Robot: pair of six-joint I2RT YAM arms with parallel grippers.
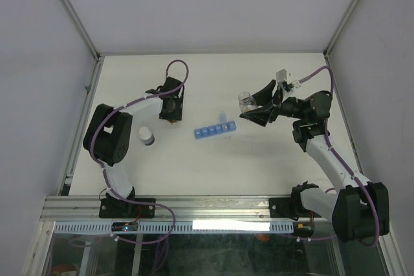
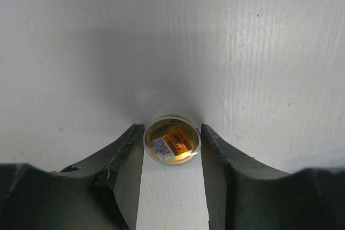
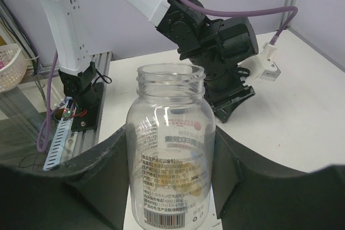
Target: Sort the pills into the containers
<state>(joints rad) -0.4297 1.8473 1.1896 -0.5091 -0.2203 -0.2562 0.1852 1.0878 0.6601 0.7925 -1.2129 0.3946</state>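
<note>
The containers, a blue strip of small square compartments, lie mid-table with one lid raised. My right gripper is shut on a large clear labelled bottle, uncapped and held above the table right of the strip. A few pale tan pills show through its lower part. My left gripper points steeply down at the back left. Its fingertips press both sides of a small round bottle with orange-tan contents, which stands on the table.
A small white-grey round bottle sits on the table beside the left arm's elbow. White walls close in the table's back and sides. The left arm crosses the background of the right wrist view.
</note>
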